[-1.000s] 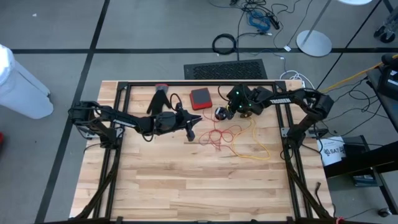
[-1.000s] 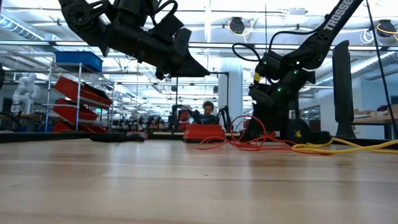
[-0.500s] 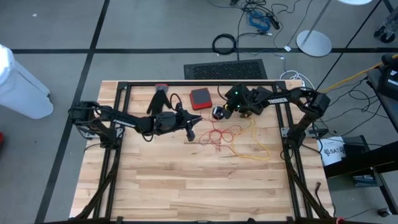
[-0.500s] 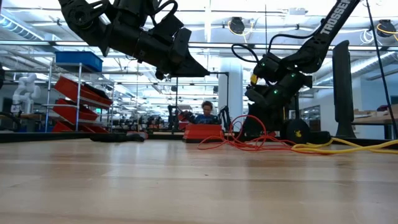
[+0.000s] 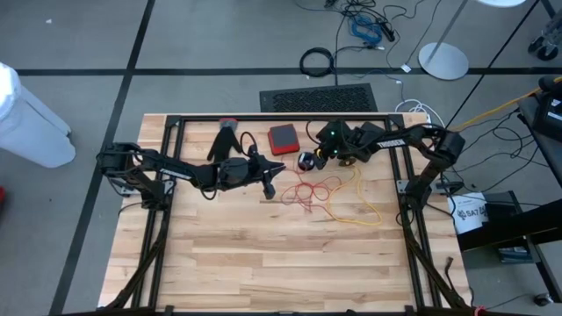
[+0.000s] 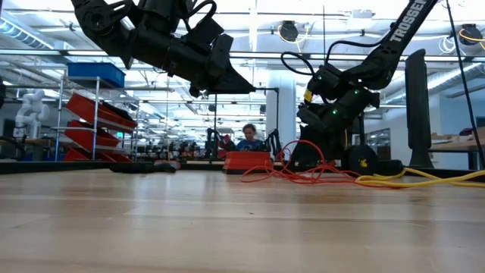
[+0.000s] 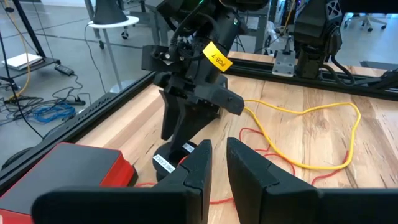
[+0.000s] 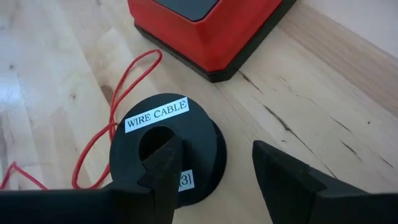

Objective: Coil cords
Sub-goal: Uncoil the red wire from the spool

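Tabletop spool (image 8: 166,149) lies under right gripper's (image 8: 211,165) spread jaws.

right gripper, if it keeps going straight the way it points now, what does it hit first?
Most likely the black spool labelled WIRE CABLE: the right gripper hangs open just above it, one finger over its centre hole. The red box lies beyond.

Loose red (image 5: 309,190) and yellow cords (image 5: 362,204)
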### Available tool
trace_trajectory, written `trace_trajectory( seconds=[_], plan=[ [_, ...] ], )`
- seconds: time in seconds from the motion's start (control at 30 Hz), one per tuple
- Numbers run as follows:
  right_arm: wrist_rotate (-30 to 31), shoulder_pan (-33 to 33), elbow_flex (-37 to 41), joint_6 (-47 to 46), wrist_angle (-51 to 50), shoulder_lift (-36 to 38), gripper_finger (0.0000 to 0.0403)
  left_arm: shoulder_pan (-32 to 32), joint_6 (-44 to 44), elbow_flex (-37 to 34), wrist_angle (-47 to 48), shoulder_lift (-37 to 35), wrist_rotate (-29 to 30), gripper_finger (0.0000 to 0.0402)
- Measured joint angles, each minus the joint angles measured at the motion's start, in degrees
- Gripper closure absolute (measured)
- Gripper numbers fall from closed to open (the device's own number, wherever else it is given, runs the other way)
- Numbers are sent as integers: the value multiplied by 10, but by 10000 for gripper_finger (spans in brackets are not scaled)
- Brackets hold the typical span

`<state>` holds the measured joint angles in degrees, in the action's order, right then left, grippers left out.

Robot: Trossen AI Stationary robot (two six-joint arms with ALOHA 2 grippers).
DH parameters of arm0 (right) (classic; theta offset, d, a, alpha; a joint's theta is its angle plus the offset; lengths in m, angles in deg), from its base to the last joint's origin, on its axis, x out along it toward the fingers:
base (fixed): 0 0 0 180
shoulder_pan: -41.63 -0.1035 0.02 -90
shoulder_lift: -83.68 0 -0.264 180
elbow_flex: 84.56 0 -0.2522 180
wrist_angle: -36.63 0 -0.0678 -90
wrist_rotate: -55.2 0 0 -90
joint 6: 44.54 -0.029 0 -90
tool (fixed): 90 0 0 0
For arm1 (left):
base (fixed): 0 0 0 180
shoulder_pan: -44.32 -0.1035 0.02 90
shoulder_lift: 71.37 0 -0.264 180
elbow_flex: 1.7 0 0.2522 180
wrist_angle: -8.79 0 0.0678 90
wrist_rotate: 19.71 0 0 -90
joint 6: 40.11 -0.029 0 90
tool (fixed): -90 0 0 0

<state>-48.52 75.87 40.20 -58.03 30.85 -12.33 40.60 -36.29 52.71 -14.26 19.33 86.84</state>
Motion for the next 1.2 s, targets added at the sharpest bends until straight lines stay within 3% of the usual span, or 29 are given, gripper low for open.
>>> trace_trajectory(
  seconds=[0.67,0.93,1.2],
  plan=[
    [-10,-29,0,1,7,0,208,0,0,0,0,0,0,344],
    [31,-45,-1,7,13,0,205,0,0,0,0,0,0,344],
    [26,-55,-1,7,11,1,183,0,0,0,0,0,0,344]
  ],
)
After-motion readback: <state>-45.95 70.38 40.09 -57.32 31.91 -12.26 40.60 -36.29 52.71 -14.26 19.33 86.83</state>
